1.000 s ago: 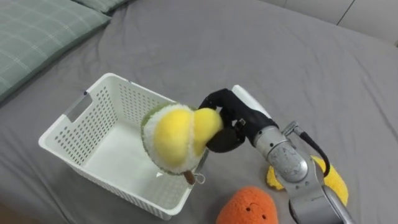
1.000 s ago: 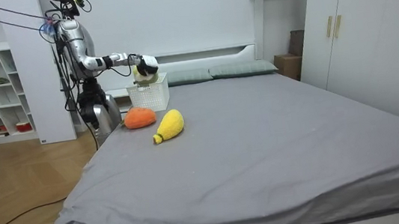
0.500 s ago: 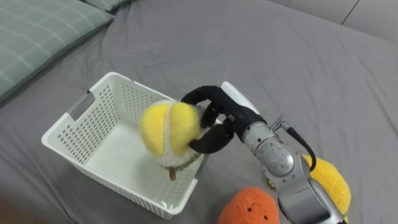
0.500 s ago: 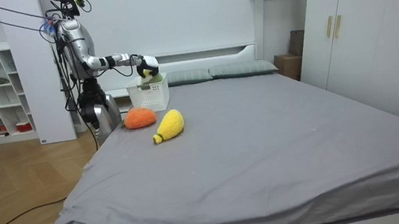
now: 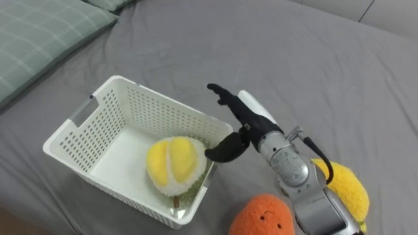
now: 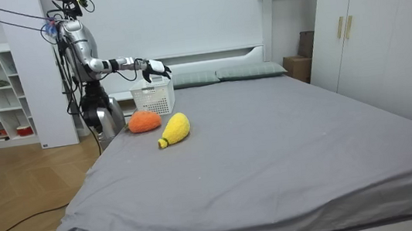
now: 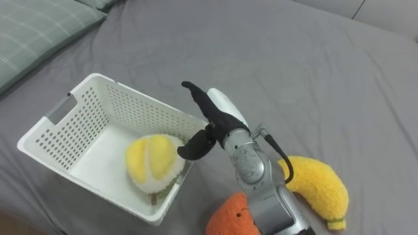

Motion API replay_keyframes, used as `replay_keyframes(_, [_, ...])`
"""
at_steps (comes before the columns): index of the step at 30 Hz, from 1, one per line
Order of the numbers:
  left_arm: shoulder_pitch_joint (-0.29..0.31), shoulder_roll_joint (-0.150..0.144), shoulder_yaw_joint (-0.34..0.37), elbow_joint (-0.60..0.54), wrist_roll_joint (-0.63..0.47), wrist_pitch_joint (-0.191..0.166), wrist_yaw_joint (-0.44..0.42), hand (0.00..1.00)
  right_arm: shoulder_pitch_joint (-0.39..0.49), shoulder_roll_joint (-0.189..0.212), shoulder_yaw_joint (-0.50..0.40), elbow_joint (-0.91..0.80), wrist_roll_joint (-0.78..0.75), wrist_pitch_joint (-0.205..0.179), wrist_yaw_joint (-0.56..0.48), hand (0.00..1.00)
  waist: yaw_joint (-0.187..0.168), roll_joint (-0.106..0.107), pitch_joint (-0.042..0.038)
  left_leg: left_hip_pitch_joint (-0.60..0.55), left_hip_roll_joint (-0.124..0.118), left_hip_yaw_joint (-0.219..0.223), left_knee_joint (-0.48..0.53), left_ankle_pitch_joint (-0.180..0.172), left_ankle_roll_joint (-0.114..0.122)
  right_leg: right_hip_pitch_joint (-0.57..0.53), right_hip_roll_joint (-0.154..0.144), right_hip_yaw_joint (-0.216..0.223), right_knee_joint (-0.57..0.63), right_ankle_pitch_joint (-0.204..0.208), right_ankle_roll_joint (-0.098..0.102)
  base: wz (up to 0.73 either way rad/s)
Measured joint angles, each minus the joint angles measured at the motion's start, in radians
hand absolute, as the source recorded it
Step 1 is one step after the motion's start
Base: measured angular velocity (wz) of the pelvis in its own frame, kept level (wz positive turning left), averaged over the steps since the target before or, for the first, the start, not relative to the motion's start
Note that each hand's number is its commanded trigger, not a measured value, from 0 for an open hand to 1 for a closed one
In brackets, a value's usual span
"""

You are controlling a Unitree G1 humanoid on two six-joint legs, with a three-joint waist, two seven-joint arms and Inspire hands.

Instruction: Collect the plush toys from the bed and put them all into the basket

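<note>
While holding the right hand (image 5: 250, 121) spread wide and empty over the rim of the white basket (image 5: 155, 108), round yellow plush (image 5: 173, 163) lying inside, seems done with this drop and likely needs to reach back for the orange plush (image 5: 261, 215) nearby on the bed (image 5: 294, 52).

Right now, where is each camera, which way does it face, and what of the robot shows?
Left eye view: on the head, looking down at the white basket on the bed; right arm and open right hand show lower right.
Right eye view: beside it, same look, same arm.
Room view: off the bed's foot, facing its head; whole robot at the room view's left.
Shared: white basket, orange toy.
</note>
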State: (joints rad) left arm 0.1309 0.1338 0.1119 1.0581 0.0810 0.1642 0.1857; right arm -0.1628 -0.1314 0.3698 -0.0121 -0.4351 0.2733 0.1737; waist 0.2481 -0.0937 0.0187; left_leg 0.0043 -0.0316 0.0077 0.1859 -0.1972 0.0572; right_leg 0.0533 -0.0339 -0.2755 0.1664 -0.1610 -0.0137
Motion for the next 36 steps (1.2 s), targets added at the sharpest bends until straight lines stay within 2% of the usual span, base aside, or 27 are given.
replay_keyframes(4, [-0.001,-0.001,0.004,0.000,0.000,0.000,-0.001,0.00,0.020,-0.004,0.000,0.001,0.010,-0.017,-0.014,0.00,0.001,0.006,-0.0028,0.001,0.001,0.004,0.000,0.001,0.001,0.000,-0.001,0.000,0.000,0.000,0.000,0.00])
replay_keyframes(10, [-0.002,-0.001,0.033,0.000,0.000,-0.002,-0.002,0.00,0.043,-0.042,-0.032,0.047,0.042,-0.042,-0.052,0.00,-0.012,0.010,-0.0089,0.003,0.001,0.009,0.000,0.002,0.002,0.002,-0.003,0.001,0.002,0.001,0.001,0.00])
replay_keyframes(12, [0.009,-0.001,0.060,0.000,-0.001,-0.003,-0.001,0.00,0.078,-0.045,-0.082,0.050,0.042,-0.055,-0.074,0.00,-0.029,0.011,-0.0102,0.014,0.001,0.010,0.000,0.002,0.002,0.014,-0.003,0.000,0.001,0.001,0.001,0.00])
replay_keyframes(16, [0.026,0.000,0.083,0.000,-0.006,-0.003,0.004,0.00,0.121,-0.059,-0.131,0.051,0.047,-0.055,-0.099,0.00,-0.062,0.011,-0.0118,0.025,0.001,0.018,-0.002,0.002,0.002,0.022,-0.003,0.010,0.002,0.001,0.002,-0.05])
replay_keyframes(20, [0.042,-0.001,0.092,0.000,-0.007,-0.007,0.019,0.00,0.172,-0.063,-0.186,0.051,0.044,-0.055,-0.108,0.00,-0.092,0.008,-0.0207,0.030,0.003,0.030,-0.001,0.002,0.002,0.022,-0.001,0.026,0.005,0.001,0.002,-0.08])
replay_keyframes(24, [0.058,0.000,0.103,0.000,-0.007,-0.012,0.020,0.00,0.191,-0.085,-0.224,0.057,0.043,-0.055,-0.109,0.00,-0.114,0.010,-0.0224,0.045,0.003,0.035,-0.002,0.001,0.003,0.032,-0.001,0.026,0.005,0.001,0.002,-0.06])
replay_keyframes(28, [0.058,0.002,0.118,-0.008,-0.008,-0.018,0.020,0.00,0.191,-0.099,-0.271,0.098,0.041,-0.063,-0.109,0.00,-0.121,-0.004,-0.0220,0.043,0.005,0.040,0.001,0.001,0.003,0.031,-0.001,0.029,0.006,0.002,0.002,0.00])
replay_keyframes(31, [0.058,0.010,0.117,-0.010,-0.010,-0.020,0.020,0.00,0.183,-0.104,-0.313,0.150,0.058,-0.063,-0.120,0.00,-0.127,-0.027,-0.0195,0.018,0.005,0.038,0.012,0.001,0.003,0.011,-0.003,0.026,0.011,0.002,0.002,0.00])
replay_keyframes(33, [0.057,0.021,0.111,-0.010,-0.009,-0.019,0.018,0.00,0.164,-0.129,-0.316,0.215,0.089,-0.063,-0.140,0.00,-0.134,-0.043,-0.0161,-0.003,0.005,0.038,0.020,0.000,0.005,-0.011,-0.004,0.026,0.021,0.002,0.002,0.00])
replay_keyframes(36, [0.057,0.039,0.101,-0.006,-0.013,-0.019,0.012,0.00,0.118,-0.152,-0.321,0.303,0.078,-0.064,-0.144,0.00,-0.132,-0.052,-0.0171,-0.042,0.006,0.044,0.031,0.000,0.006,-0.051,-0.002,0.039,0.023,0.011,0.003,-0.09])
